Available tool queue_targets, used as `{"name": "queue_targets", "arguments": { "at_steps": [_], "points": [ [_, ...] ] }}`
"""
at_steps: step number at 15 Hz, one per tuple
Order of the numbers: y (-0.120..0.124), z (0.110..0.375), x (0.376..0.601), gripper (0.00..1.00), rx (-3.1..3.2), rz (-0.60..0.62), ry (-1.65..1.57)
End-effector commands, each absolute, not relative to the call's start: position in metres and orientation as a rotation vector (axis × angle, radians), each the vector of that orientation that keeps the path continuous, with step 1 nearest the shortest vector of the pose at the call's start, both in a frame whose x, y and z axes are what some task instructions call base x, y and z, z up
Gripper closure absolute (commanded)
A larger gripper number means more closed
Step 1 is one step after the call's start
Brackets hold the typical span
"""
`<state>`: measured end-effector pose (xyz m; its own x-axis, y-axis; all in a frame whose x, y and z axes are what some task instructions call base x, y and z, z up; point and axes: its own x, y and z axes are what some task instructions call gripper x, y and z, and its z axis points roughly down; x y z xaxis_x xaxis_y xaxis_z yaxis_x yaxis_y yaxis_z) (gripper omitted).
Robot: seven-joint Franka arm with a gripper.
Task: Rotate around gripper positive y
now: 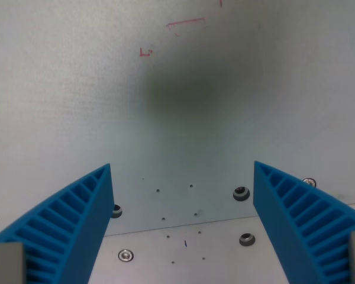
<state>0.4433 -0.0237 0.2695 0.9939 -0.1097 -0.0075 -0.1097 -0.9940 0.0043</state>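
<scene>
Right, your gripper point(182, 177) is spread wide with nothing between the jaws. You see two blue ribbed fingers: one point(65, 228) comes in from the wrist view's lower left, the other point(302, 222) from the lower right, tips well apart and pointing toward the far side. Below them is a pale grey-white table point(77, 106), bare across most of the frame. A soft dark shadow point(183, 89) sits on it on the far side, roughly centred between the fingers. Beyond that you get thin red pen marks point(185, 23): a short line with a corner at far centre, a smaller mark point(145, 52) to its left, and a tick at the top edge. On the near side a seam point(183, 226) runs across the table, tilted slightly up to the right. Around it you have several bolts: one point(241, 193) just left of the right finger, one point(247, 239) nearer, one point(125, 255) at near left, one point(115, 210) touching the left finger's edge in view. More bolts sit at the far right edge and low left edge, partly cut off. Small dark specks and a tiny blue mark point(186, 242) are scattered between the fingers. The fingers' height above the table can't be told from this view.
</scene>
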Motion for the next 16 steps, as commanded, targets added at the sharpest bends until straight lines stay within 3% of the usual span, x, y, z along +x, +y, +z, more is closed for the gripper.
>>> {"name": "queue_targets", "arguments": {
  "at_steps": [1,16],
  "points": [
    [-0.0237,0.2711,0.4435,0.00,3.132,0.013,-0.173],
    [-0.0237,0.2711,0.4435,0.00,3.110,0.286,-0.171]
  ]
}}
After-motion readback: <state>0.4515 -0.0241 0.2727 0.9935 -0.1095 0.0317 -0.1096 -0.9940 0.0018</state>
